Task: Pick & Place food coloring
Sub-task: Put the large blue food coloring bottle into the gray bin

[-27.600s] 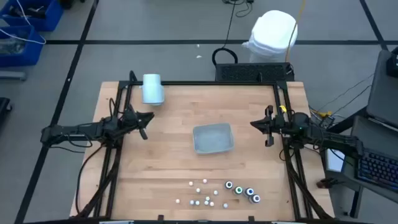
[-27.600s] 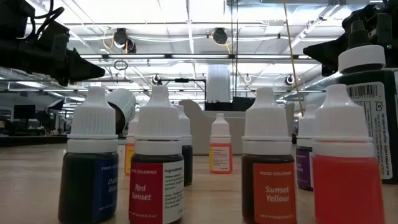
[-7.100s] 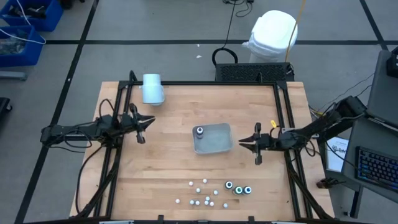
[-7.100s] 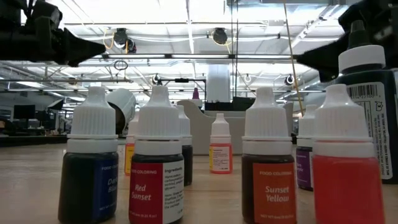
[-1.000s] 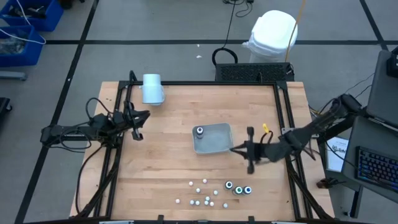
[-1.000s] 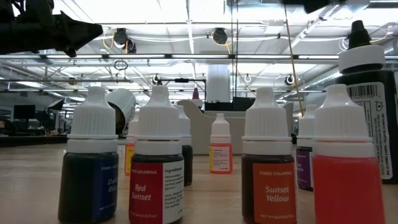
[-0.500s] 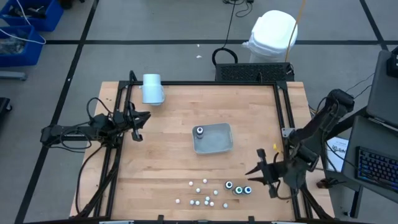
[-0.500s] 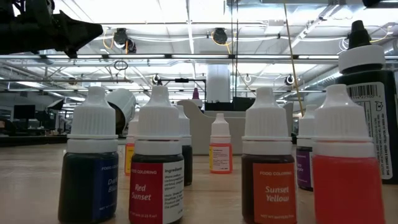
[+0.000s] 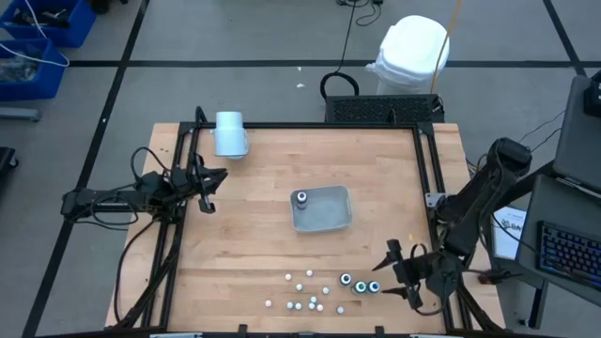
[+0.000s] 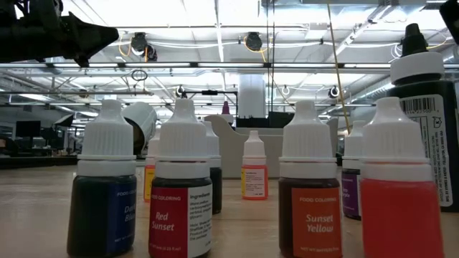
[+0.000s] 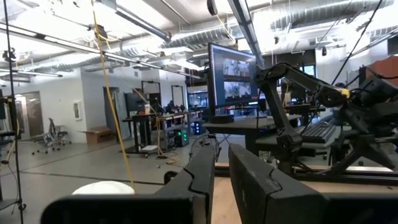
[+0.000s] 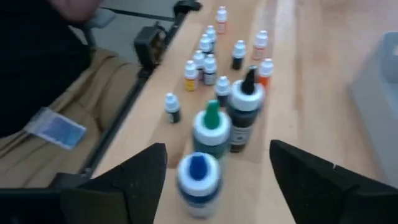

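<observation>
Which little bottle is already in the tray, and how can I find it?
Find the grey-blue tray in the middle of the wooden table. One dark bottle stands in its far left corner. It is alone there; every other bottle stands along the table's near edge.

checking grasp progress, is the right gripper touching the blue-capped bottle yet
Apart. The right wrist view shows the blue-capped bottle standing between the right gripper's open fingers with gaps on both sides.

We see the food coloring bottles [image 9: 329, 287] crowded along the worktop's [image 9: 254, 235] near edge, just beside the right gripper [image 9: 402, 272]. The tray [image 9: 324, 211] blocks the middle; bare wood lies open between.
</observation>
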### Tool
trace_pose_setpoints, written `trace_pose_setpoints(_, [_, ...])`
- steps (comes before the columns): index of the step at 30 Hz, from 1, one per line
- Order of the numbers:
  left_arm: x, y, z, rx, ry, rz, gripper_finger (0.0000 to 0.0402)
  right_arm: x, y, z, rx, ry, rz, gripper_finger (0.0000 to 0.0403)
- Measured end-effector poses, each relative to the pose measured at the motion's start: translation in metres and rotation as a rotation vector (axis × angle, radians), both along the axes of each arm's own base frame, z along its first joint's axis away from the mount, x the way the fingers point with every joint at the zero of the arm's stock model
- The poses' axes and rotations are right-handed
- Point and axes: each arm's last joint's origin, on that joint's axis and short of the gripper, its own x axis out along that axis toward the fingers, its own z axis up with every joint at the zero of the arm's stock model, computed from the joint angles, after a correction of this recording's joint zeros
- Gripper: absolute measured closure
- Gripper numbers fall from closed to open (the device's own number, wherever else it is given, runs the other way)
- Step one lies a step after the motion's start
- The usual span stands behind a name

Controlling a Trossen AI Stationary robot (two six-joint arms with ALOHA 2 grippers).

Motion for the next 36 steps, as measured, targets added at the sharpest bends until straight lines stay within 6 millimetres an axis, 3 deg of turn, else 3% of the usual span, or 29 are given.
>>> trace_pose_setpoints(15, [0.0, 0.0, -0.001, -0.004, 0.005, -0.001, 0.0346, 0.012, 0.019, -0.035, -0.012, 0.023, -0.011, 0.0147])
trace_pose_setpoints(36, [0.0, 0.0, -0.001, -0.003, 0.006, 0.0, 0.0346, 0.013, 0.019, -0.038, -0.02, 0.027, -0.022, 0.0148])
